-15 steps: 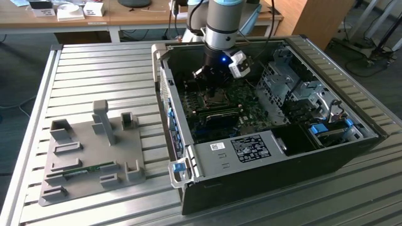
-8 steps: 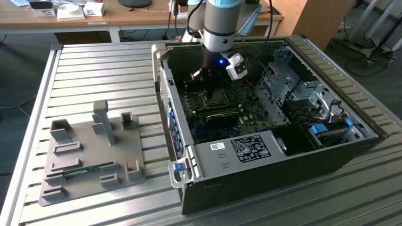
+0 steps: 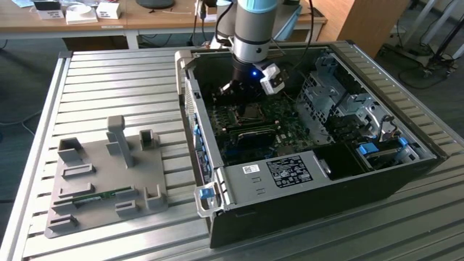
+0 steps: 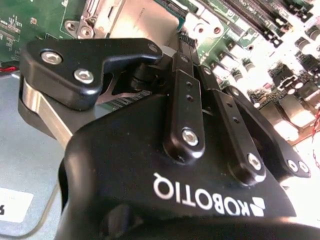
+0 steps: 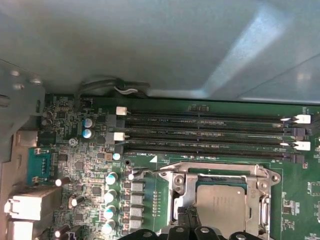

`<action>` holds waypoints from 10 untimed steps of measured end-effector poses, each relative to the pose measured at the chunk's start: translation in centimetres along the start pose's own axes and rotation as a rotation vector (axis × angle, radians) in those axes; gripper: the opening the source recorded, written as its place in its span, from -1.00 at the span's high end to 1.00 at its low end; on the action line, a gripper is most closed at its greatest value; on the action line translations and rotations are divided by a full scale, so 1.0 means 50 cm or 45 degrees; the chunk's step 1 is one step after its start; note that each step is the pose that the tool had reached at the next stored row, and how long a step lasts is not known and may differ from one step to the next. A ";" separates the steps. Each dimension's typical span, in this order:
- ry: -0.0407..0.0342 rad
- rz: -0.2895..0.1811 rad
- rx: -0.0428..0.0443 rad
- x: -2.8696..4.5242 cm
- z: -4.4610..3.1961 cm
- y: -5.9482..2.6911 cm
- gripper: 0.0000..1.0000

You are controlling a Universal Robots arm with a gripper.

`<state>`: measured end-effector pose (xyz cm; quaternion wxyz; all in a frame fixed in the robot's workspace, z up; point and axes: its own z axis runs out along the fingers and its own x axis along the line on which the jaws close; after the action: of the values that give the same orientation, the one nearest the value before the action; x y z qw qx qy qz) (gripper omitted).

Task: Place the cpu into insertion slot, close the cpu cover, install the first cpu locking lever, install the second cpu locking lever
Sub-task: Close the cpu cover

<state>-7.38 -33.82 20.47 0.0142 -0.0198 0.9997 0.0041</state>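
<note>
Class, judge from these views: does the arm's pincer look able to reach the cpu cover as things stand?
Probably yes: the pincer hangs right by the cpu cover inside the open computer case, and nothing shows between them.

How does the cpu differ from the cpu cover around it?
The cpu is a solid square plate; the cpu cover is an open frame with a square cut-out. The cpu is smaller and shows through the cut-out, while the cpu cover lies around it. The cpu looks dull grey; the cpu cover is brighter and shinier. Both are silvery metal and sit on the green motherboard.
</note>
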 end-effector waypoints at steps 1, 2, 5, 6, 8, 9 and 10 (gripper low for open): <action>0.0000 0.000 0.000 0.000 0.001 0.000 0.79; 0.0001 0.000 0.000 0.000 0.002 0.000 0.79; 0.0002 0.000 0.000 0.000 0.002 0.000 0.79; 0.0001 0.000 0.000 0.001 0.002 0.000 0.79; -0.0001 0.000 0.000 0.002 0.003 0.000 0.79; 0.0000 0.000 0.000 0.002 0.003 0.000 0.79; 0.0000 0.000 0.000 0.003 0.004 0.000 0.79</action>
<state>-7.53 -33.82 20.29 0.0142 -0.0197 0.9997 0.0040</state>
